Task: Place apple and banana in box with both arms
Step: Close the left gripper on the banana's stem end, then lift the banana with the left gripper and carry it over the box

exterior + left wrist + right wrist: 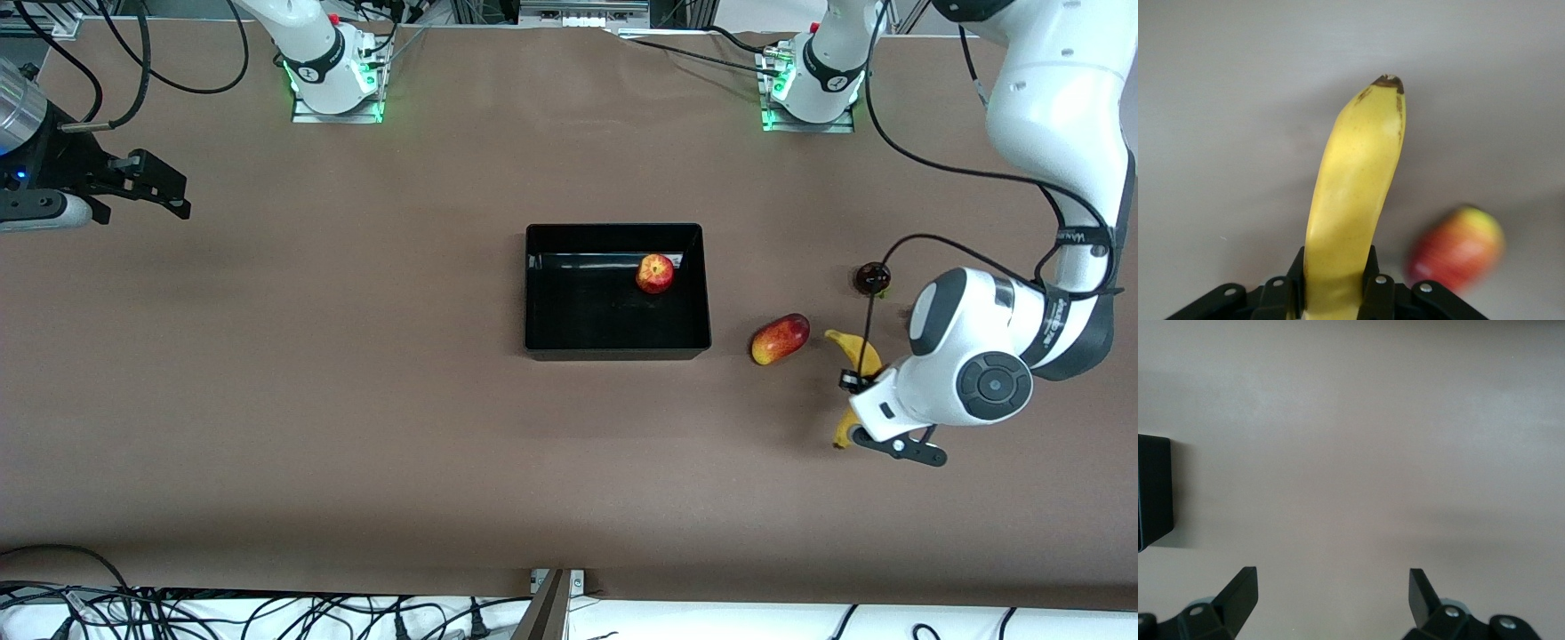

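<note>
The yellow banana (pixel 855 350) is toward the left arm's end of the table, partly under the left arm's wrist. My left gripper (pixel 859 394) is shut on it; in the left wrist view the black fingers (pixel 1293 273) clamp the banana (pixel 1351 187) on both sides, my left gripper (pixel 1333 268) near its middle, the dark tip pointing away. The banana is off the table. The apple (pixel 655 273) sits in the black box (pixel 569 343), in its corner by the left arm's base. My right gripper (pixel 169 191) waits open and empty at the right arm's end (pixel 1333 587).
An oblong red-and-yellow mango-like fruit (pixel 781 339) lies between the box and the banana, and shows blurred in the left wrist view (pixel 1458 248). A dark round fruit (pixel 872 278) lies farther from the front camera than the banana. A box corner (pixel 1155 495) shows in the right wrist view.
</note>
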`<state>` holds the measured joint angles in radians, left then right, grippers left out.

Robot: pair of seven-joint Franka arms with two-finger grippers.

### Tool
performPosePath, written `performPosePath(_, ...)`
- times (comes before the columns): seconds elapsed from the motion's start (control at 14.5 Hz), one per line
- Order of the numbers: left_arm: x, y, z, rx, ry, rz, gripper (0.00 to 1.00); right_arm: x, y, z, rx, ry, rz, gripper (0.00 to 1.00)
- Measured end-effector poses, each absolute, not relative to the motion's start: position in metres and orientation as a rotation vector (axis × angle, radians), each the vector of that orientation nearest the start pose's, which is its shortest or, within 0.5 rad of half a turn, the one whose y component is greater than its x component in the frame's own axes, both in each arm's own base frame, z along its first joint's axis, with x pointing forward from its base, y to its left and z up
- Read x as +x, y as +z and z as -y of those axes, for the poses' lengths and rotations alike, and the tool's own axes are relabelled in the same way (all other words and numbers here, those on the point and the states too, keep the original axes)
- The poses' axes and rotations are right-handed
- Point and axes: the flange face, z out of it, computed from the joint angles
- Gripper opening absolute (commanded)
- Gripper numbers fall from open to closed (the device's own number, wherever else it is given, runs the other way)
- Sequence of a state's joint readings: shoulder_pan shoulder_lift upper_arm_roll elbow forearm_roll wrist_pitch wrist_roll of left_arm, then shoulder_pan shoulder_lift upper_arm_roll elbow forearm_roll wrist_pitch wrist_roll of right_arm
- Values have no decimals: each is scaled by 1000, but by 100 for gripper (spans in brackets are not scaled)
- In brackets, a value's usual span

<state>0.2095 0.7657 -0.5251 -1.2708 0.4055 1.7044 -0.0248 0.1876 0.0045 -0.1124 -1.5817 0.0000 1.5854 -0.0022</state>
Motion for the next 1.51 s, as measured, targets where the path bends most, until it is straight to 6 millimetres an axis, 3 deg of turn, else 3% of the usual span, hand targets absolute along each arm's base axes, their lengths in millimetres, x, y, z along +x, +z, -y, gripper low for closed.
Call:
performPosePath(0.14, 685, 344, 180, -3062, 388, -565, 2, 555, 618, -42, -3140, 1, 122, 100)
performPosePath(0.28, 659, 358, 250, -3128, 425, -494, 0, 555, 618, -42, -3140, 1, 122, 100)
performPosePath(0.55, 607, 359, 353, -3136, 488, -372, 1, 555, 618, -42, -3140, 1, 122, 100)
performPosePath(0.76, 559, 342, 425, -3112, 487, -365, 1, 555, 618, -42, -3140, 1, 122, 100)
performPosePath(0.89, 537, 317, 452, -3135, 460, -324, 1, 555, 618, -42, -3140, 1, 122, 100)
performPosePath(1.1, 529, 287, 458, -3153, 437, -287, 1, 555, 618, -42, -3140, 2, 122, 100)
performPosePath(1.51, 519, 252, 475, -3139, 340, -244, 1, 555, 618, -42, -3140, 3, 122, 100)
